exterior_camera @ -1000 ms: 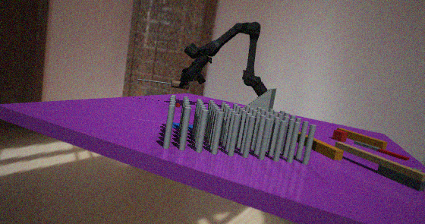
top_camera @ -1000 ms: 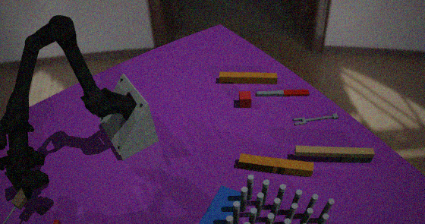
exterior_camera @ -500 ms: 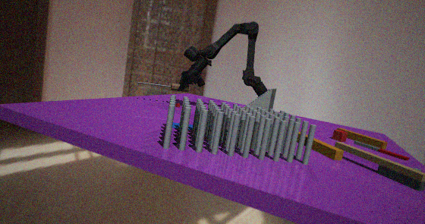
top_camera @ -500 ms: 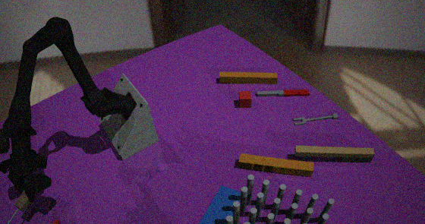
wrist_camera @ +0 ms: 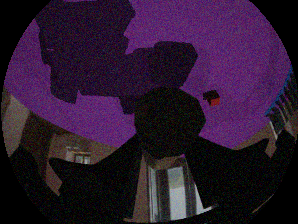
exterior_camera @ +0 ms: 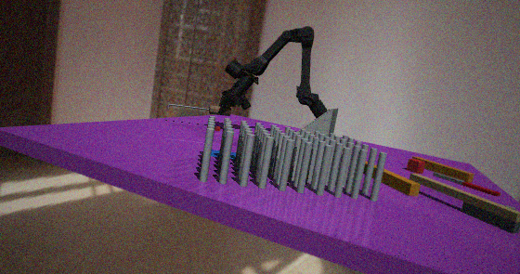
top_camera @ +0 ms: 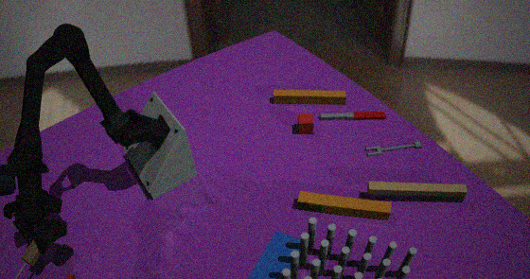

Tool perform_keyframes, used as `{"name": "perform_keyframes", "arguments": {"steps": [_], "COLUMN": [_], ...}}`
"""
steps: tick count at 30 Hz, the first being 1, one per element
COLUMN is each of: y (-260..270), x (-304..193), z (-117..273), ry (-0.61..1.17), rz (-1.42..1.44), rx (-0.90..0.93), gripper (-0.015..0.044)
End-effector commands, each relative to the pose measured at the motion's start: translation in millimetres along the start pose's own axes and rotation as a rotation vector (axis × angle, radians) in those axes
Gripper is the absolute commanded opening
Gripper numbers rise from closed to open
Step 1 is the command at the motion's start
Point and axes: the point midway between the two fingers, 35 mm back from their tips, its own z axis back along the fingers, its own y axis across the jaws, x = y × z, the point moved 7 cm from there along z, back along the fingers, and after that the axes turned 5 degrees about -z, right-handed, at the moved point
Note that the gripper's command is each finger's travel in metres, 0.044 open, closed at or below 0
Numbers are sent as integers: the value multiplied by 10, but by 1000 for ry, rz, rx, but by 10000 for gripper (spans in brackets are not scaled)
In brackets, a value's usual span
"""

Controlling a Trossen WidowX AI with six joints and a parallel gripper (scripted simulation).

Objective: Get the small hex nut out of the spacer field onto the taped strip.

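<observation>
My gripper [top_camera: 33, 251] [exterior_camera: 220, 110] is shut on the wooden handle [top_camera: 30, 253] [exterior_camera: 214, 109] of a tool with a thin metal rod [top_camera: 20, 270] [exterior_camera: 188, 106]. It is raised above the table, left of the spacers in the top and exterior views. In the wrist view, a dark round shape between the fingers hides the tool. The metal spacers [top_camera: 312, 235] [exterior_camera: 207, 152] stand upright in rows. The blue taped strip [top_camera: 271, 256] [exterior_camera: 222, 154] lies beside them, partly hidden. The hex nut cannot be seen; the rod's tip is not clear.
A small red block [exterior_camera: 217, 129] [wrist_camera: 215, 101] lies near the hand. Elsewhere lie a red cube [top_camera: 306, 124] [exterior_camera: 415, 165], a red-handled tool [top_camera: 369, 115] [exterior_camera: 483, 189], a grey forked tool [top_camera: 399, 148], two orange bars [top_camera: 309, 96] [top_camera: 344, 205] and a beige bar [top_camera: 416, 191].
</observation>
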Motion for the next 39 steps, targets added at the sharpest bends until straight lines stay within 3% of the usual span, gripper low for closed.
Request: {"name": "perform_keyframes", "arguments": {"steps": [1,39], "y": [1,15], "x": [12,277], "z": [-22,-267], "ry": [10,9], "rz": [5,6], "rx": [-4,-4], "gripper": [0,0]}}
